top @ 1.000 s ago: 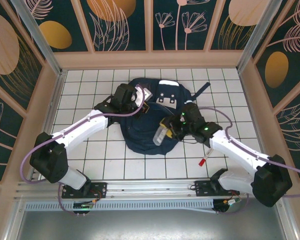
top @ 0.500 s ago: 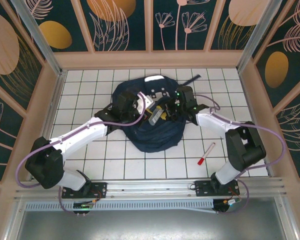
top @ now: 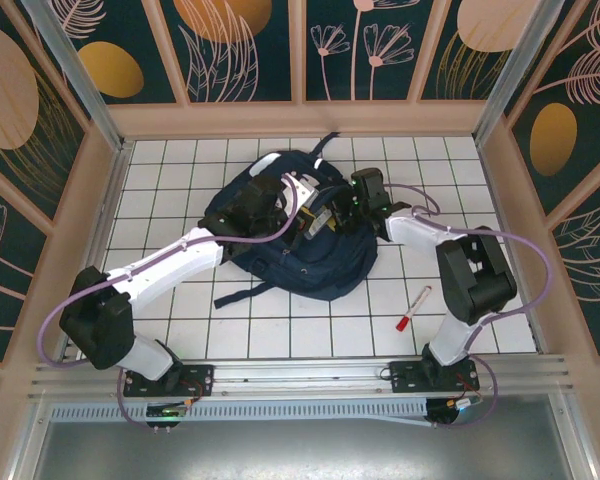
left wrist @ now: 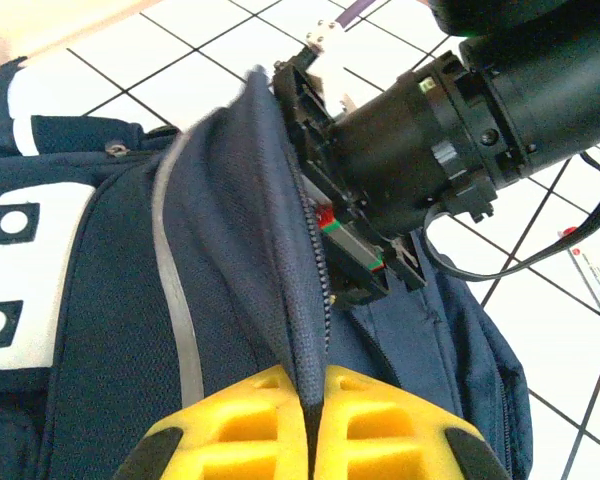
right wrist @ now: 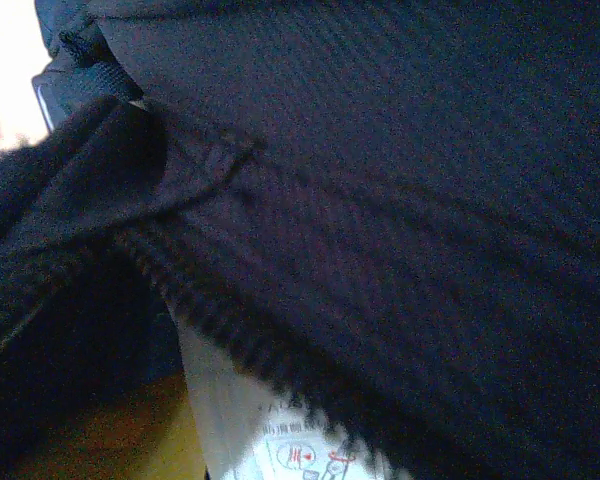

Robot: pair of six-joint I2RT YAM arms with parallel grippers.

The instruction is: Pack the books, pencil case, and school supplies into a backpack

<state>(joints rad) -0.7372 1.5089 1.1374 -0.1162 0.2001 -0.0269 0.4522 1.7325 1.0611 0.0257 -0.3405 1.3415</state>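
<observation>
The navy backpack (top: pixel 300 250) lies mid-table, its mouth held up by my left gripper (top: pixel 283 205). In the left wrist view the yellow fingers (left wrist: pixel 250 420) are shut on the zipper edge of the backpack (left wrist: pixel 110 330). My right gripper (top: pixel 327 217) reaches into that opening from the right, and its black front end (left wrist: pixel 355 250) is tucked under the lifted flap. Inside, in the dark, the whitish printed packet (right wrist: pixel 270 430) sits right in front of the right wrist camera; a yellow right finger shows beside it at the lower left. The red-and-white pen (top: pixel 413 308) lies on the tiles to the right.
Dark straps (top: pixel 242 293) trail from the backpack towards the near left. Wooden walls ring the tiled floor (top: pixel 180 170). The pen (left wrist: pixel 592 282) also lies just past the backpack in the left wrist view.
The right gripper carried the packet from the backpack's near side up into the opening. The left gripper lifted the flap higher, and the backpack shifted, baring its straps.
</observation>
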